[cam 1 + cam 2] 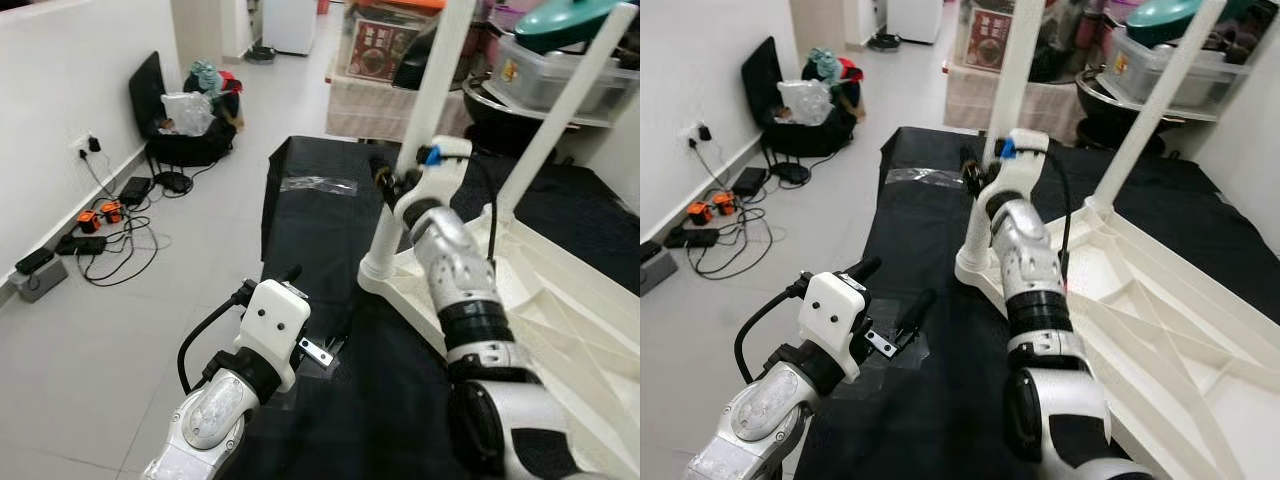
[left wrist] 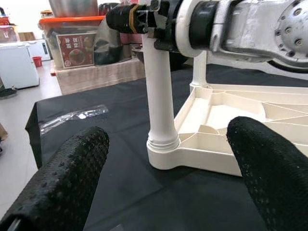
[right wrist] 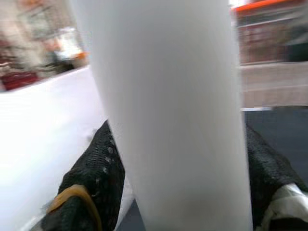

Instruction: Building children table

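Observation:
A white children's table top (image 1: 560,300) lies upside down on a black-covered surface (image 1: 320,230). Two white legs stand upright in it: one at the near left corner (image 1: 425,110), another further right (image 1: 565,105). My right gripper (image 1: 388,185) is shut around the near left leg a little above its socket (image 2: 162,144); in the right wrist view the leg (image 3: 168,96) sits between the black fingers (image 3: 94,168). My left gripper (image 1: 890,288) hovers low over the black cover, left of the table corner, open wide with nothing between its fingers (image 2: 62,183), facing that leg's base.
A strip of clear tape lies on the black cover beyond the left gripper. On the floor to the left are power strips and cables (image 1: 95,225) by the wall and a black bag pile (image 1: 190,125). Boxes and bins (image 1: 560,70) crowd the back.

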{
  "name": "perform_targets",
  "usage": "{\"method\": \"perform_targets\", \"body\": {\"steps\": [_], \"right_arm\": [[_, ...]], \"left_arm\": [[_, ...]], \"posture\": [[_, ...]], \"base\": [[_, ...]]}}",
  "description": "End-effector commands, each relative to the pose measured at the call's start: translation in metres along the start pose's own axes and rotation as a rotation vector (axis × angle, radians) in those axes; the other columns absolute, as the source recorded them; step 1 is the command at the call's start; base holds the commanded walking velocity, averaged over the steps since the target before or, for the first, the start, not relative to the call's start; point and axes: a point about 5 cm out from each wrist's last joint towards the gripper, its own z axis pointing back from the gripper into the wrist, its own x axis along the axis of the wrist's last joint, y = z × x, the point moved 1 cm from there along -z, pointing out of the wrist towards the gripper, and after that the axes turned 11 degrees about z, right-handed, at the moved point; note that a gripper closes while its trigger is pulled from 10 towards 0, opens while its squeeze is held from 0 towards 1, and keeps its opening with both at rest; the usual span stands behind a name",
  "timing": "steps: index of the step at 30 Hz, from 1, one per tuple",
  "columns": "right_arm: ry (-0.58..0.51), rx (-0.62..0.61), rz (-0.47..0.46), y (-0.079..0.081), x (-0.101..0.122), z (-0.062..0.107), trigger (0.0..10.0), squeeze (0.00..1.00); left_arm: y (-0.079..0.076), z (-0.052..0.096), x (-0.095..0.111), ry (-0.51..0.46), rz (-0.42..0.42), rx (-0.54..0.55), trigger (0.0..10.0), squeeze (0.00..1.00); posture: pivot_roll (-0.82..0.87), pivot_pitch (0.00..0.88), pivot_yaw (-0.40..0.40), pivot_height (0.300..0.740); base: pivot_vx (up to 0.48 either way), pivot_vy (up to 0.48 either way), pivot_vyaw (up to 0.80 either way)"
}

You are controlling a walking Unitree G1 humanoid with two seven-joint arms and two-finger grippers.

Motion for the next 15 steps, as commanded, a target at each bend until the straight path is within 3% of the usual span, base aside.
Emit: {"method": "perform_targets", "body": {"steps": [1,2,3,4,5,7,11,12,13,14,15], "right_arm": [[0.002,0.262,-0.052,0.017,-0.001,0.002,10.0,0.0],[0.016,0.476,-0.09,0.025,-0.004,0.012,10.0,0.0],[0.016,0.476,-0.09,0.025,-0.004,0.012,10.0,0.0],[0.029,0.695,-0.106,0.035,-0.008,0.026,10.0,0.0],[0.04,0.836,-0.121,0.04,-0.011,0.036,10.0,0.0],[0.064,0.883,-0.139,0.043,-0.017,0.038,10.0,0.0],[0.12,0.811,-0.053,0.044,-0.033,0.026,10.0,0.0],[0.136,0.763,-0.006,0.043,-0.038,0.021,2.9,0.0],[0.136,0.763,-0.006,0.043,-0.038,0.021,2.9,0.0],[0.151,0.684,0.024,0.041,-0.041,0.016,0.0,0.0],[0.151,0.684,0.024,0.041,-0.041,0.016,0.0,0.0]], "left_arm": [[-0.002,-0.001,-0.001,0.0,0.001,-0.009,10.0,0.0],[-0.001,-0.001,-0.001,-0.002,0.005,-0.007,10.0,0.0],[-0.001,-0.001,-0.001,-0.002,0.005,-0.007,10.0,0.0],[-0.001,-0.002,-0.001,-0.004,0.004,-0.007,10.0,0.0],[-0.001,-0.002,0.0,-0.005,0.004,-0.006,10.0,0.0],[-0.001,-0.003,0.0,-0.007,0.002,-0.005,10.0,0.0],[0.0,-0.003,0.001,-0.009,-0.004,-0.002,10.0,0.0],[0.001,-0.003,0.001,-0.009,-0.006,0.0,10.0,0.0],[0.001,-0.003,0.001,-0.009,-0.006,0.0,10.0,0.0],[0.001,-0.002,0.001,-0.009,-0.007,0.001,10.0,0.0],[0.001,-0.002,0.001,-0.009,-0.007,0.001,10.0,0.0]], "posture": [[0.09,0.0,-0.113,0.74],[0.09,0.0,-0.113,0.74],[0.09,0.0,-0.113,0.74],[0.09,0.0,-0.113,0.74],[0.09,0.0,-0.114,0.74],[0.1,0.0,-0.117,0.74],[0.1,0.0,-0.121,0.74],[0.1,0.0,-0.121,0.74],[0.1,0.0,-0.121,0.74],[0.1,0.0,-0.121,0.74],[0.1,0.0,-0.121,0.74]], "base": [[0.0,0.0,0.0],[0.0,0.0,0.0],[0.0,0.0,0.0],[0.0,0.0,0.0],[0.0,0.0,0.0],[0.0,0.0,0.0],[0.0,0.0,0.0],[0.0,0.0,0.0],[0.0,0.0,0.0],[0.0,0.0,0.0],[0.0,0.0,0.0]]}}
